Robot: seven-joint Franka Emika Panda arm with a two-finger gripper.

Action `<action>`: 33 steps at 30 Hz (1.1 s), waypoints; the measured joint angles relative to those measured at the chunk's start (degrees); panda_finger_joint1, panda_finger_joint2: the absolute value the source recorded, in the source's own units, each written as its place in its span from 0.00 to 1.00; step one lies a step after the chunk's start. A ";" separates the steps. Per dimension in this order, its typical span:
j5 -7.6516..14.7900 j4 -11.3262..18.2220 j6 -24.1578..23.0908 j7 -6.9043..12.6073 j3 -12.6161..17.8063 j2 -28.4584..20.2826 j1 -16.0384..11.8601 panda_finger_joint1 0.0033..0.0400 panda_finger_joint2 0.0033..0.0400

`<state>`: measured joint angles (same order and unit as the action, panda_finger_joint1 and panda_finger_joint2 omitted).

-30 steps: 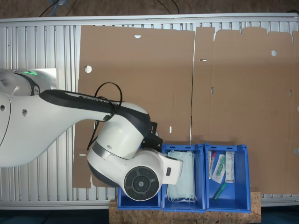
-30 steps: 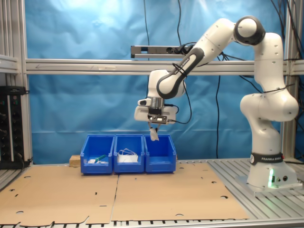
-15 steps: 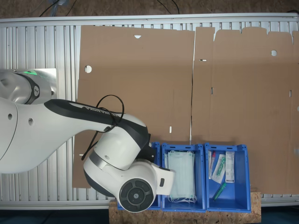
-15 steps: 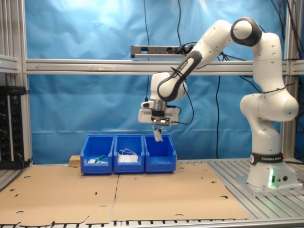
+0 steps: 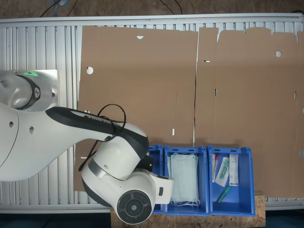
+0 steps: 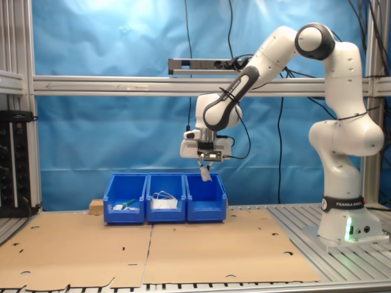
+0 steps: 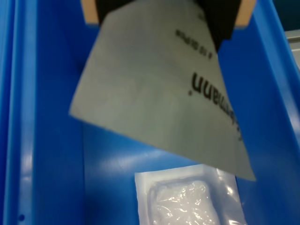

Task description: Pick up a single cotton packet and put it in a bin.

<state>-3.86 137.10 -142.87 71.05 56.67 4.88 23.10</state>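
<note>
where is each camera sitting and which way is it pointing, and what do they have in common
First exterior view: overhead, looking straight down on the cardboard sheets and three blue crates; the arm's base, links and wrist show.
Second exterior view: low in front, facing the blue backdrop; the whole arm shows, with the gripper holding the cotton packet above the bin.
Wrist view: on the wrist, looking down past the cotton packet into the bin, where a plainer packet lies; dark fingers show.
Shared: both exterior views show the middle crate of masks.

Three blue crates (image 6: 165, 196), two white packets (image 7: 159, 89), perhaps two face masks (image 5: 184, 180).
</note>
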 joint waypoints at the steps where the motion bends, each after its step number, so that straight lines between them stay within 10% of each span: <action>1: 0.00 -0.01 0.00 0.33 0.08 0.00 0.00 0.07 0.07; 33: 0.00 -0.11 0.00 6.85 0.35 0.00 0.00 0.07 0.07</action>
<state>-3.86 136.99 -142.87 77.90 57.02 4.88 23.10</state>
